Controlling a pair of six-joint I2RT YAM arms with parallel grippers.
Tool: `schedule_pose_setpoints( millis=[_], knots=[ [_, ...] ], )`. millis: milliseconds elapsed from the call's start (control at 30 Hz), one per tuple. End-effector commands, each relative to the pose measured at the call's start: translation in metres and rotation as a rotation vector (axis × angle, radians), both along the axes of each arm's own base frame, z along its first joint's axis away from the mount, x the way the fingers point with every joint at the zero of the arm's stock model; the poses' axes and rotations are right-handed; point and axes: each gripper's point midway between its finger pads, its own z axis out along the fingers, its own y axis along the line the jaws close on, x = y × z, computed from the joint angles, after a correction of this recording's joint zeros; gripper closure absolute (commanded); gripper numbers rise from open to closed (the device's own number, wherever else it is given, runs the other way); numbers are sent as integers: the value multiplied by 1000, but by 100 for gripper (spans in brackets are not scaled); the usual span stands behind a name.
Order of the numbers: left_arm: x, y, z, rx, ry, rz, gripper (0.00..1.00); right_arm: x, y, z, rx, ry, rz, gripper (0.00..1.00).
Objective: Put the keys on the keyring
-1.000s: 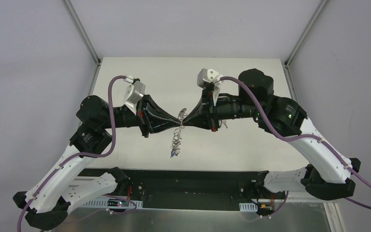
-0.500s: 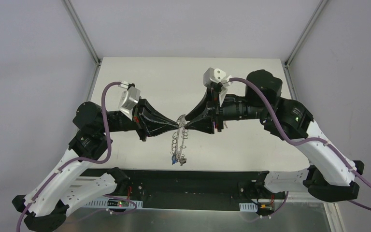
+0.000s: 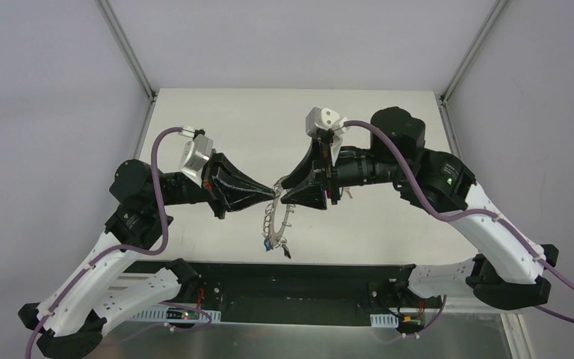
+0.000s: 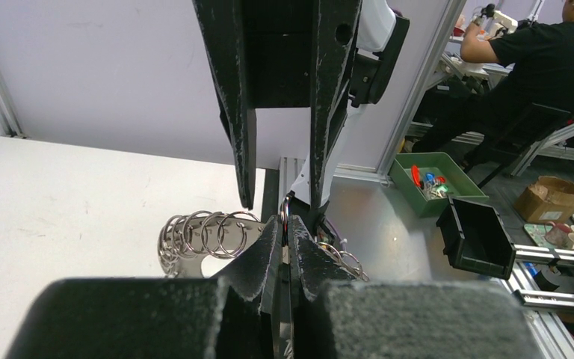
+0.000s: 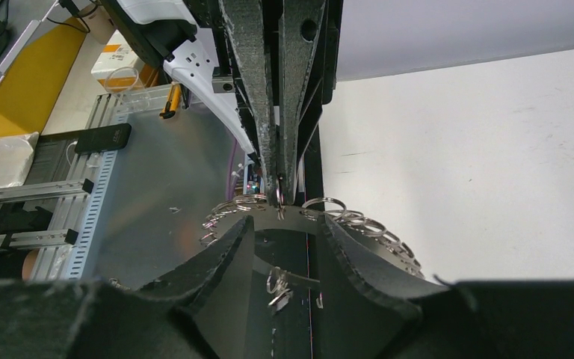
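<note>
We hold the keyring [image 3: 274, 221] over the table. Our left gripper [image 3: 275, 193] pinches its rim loop [image 4: 285, 207]. Our right gripper [image 3: 282, 184] straddles the keyring, fingers apart. Keys [image 3: 276, 244] dangle beneath the keyring.

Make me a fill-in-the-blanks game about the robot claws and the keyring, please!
1. The left claw is pinched shut on one small wire ___ of the keyring.
2. The fingers of the right claw are ___, not pinched together.
3. The keyring hangs in the air ___ the white table, not lying on it.

Missing words: loop; apart; above
</note>
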Motion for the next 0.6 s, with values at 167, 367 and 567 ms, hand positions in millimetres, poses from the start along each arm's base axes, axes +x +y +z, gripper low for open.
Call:
schedule_pose_setpoints(
  millis=[167, 367, 567],
  knots=[
    [-9, 7, 21, -74, -76, -6, 100, -7, 9, 21, 58, -60, 53, 61],
    [-8, 7, 20, -71, -72, -5, 100, -9, 10, 21, 57, -77, 51, 65],
    [-8, 6, 20, -71, -70, -5, 100, -9, 10, 20, 55, -84, 50, 76]
  ],
)
